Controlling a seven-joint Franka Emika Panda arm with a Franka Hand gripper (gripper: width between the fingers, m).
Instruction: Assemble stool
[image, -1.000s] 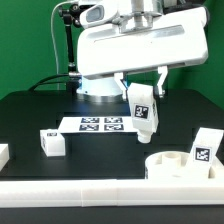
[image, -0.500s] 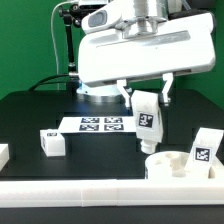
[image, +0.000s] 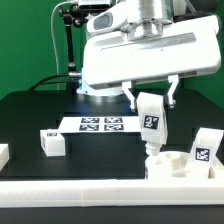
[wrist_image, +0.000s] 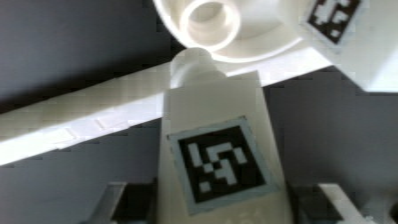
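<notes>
Stool seat (image: 176, 170) sits at the worktop's (image: 30, 120) near corner on the exterior view's right, against the front rail (image: 90, 190). Fingers (image: 129, 96) are closed tight on the held leg (image: 151, 118), gripping its upper end, tag facing the exterior camera. It hangs near-upright with its lower tip at the seat's rim; can't tell whether they touch. Second leg (image: 205, 148) stands in the seat, toward the edge on the exterior view's right. Third leg (image: 52, 143) lies near the opposite edge, well apart. Marker board (image: 100, 125) lies flat mid-worktop.
</notes>
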